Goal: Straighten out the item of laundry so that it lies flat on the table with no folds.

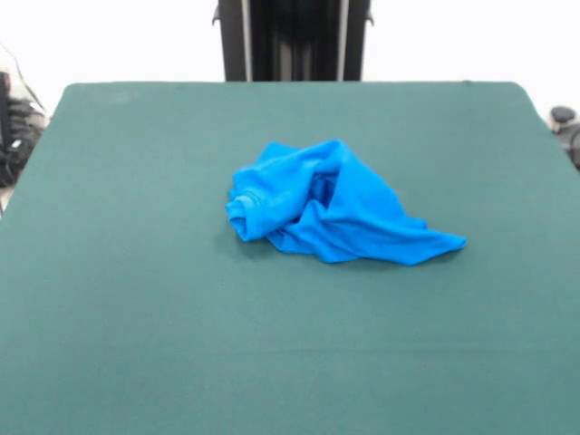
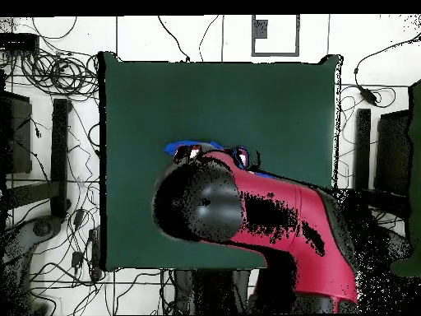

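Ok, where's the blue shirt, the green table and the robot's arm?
Blue T-shirt [image 1: 331, 204]: front view, middle of the crumpled heap.
Green table [image 1: 136, 299]: front view, bare top near the shirt.
Robot arm [image 2: 284, 222]: overhead view, red shell covering most of the shirt.

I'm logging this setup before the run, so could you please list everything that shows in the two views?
shirt: one, bright blue, crumpled in a heap near the table's middle in the front view; mostly hidden under the arm in the overhead view
table: one, dark green top, fills most of the front view; shows in the overhead view too
cables: many, black, on the pale floor around the table in the overhead view
pedestal: one, black, at the table's edge in the front view
arm: one, red and black, above the table and over the shirt in the overhead view; its gripper shows there too
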Available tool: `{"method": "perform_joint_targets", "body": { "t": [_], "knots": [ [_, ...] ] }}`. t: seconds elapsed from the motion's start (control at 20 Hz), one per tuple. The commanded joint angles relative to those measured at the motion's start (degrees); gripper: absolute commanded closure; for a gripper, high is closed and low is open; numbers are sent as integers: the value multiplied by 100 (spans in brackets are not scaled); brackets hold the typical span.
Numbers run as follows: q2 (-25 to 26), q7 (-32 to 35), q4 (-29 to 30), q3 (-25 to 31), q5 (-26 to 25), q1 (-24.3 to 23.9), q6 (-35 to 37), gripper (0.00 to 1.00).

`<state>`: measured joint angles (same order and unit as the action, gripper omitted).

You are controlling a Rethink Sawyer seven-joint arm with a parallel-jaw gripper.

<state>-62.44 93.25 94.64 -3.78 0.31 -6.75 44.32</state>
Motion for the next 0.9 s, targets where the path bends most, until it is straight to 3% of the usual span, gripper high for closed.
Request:
{"method": "perform_joint_targets", "body": {
  "t": [0.05,0.4,0.9],
  "knots": [
    [381,409,1296,515,136,-190,-909,0],
    [747,483,1454,722,13,-309,-1772,0],
    [812,455,1280,661,-11,-258,-1617,0]
  ]
}}
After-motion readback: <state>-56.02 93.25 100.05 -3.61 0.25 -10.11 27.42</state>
